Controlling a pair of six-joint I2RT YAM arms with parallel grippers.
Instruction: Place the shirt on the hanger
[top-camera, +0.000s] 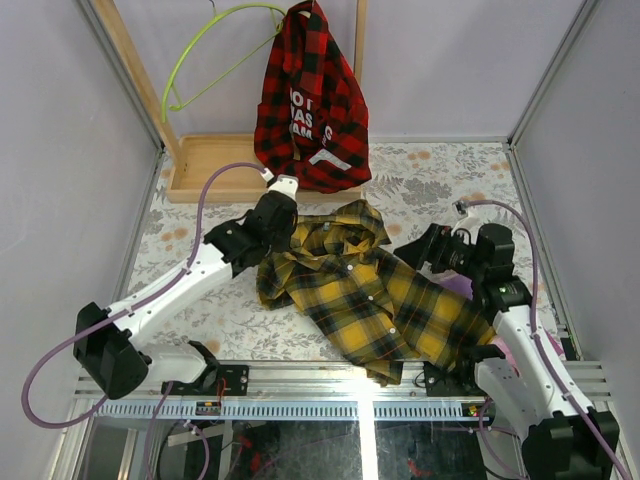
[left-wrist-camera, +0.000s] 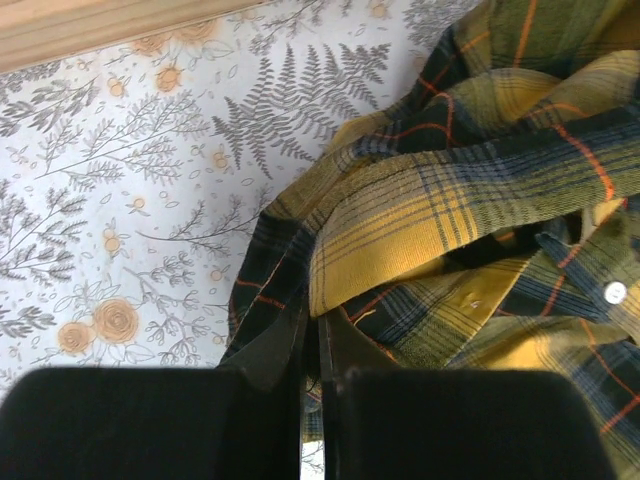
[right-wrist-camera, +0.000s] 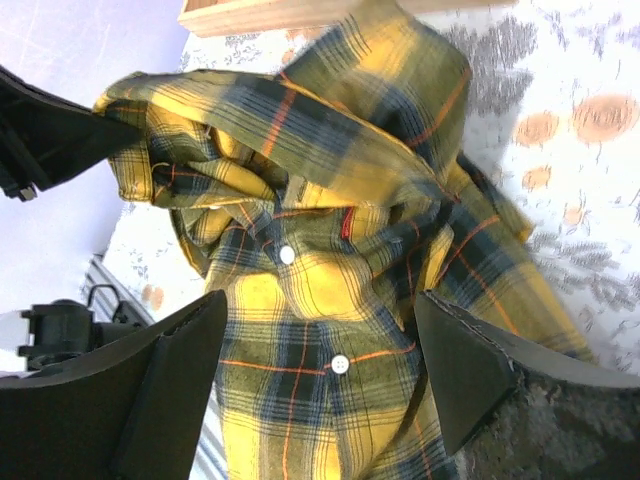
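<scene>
Back right of the table (top-camera: 450, 175) looks bare to me, room enough for a gripper. The red-and-black shirt (top-camera: 310, 100) hangs low at back middle, its hem just beside the shirt (top-camera: 370, 300) (a tight gap there). The hanger (top-camera: 205, 60) hangs back left, open air under it, above the wooden rack base (top-camera: 210, 170). My left arm (top-camera: 190, 275) crosses the bare left side; walls (top-camera: 60, 150) close both flanks

At the back you'll see a red-and-black plaid shirt with white lettering (top-camera: 310, 100) hanging between the posts of a wooden rack (top-camera: 130, 70), its hem down over the rack's wooden base tray (top-camera: 215, 165). The table wears a pale cloth printed with grey ferns and orange flowers (top-camera: 440, 185). A bit of purple cloth (top-camera: 457, 286) peeks out at the right.
</scene>
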